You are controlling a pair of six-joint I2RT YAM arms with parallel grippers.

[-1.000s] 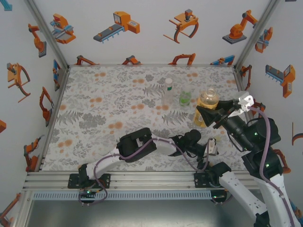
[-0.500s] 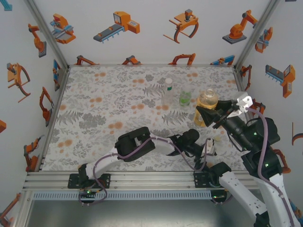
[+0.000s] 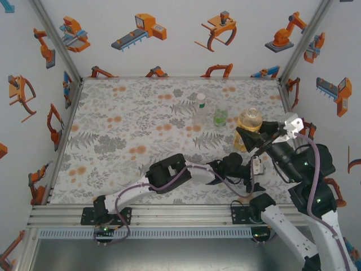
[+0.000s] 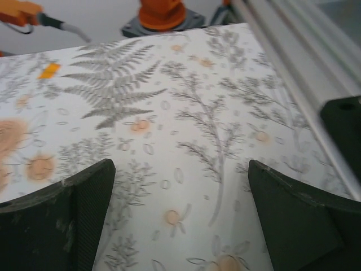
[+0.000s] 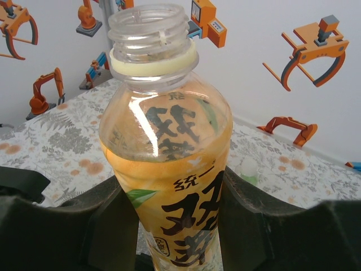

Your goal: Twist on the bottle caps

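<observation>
The left pincer [image 4: 180, 214] has slid right, gaping empty over the desk [image 4: 186, 113]. The right pincer [image 5: 180, 226] grips the upright, uncapped bottle [image 5: 169, 152], just beyond and slightly left of the left one.

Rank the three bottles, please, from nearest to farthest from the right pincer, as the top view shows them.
1. The orange bottle: gripped in the right pincer, at the table's right side.
2. The green bottle: just left of the orange one, standing free.
3. The slim bottle: farther left again, near the table's middle.
</observation>
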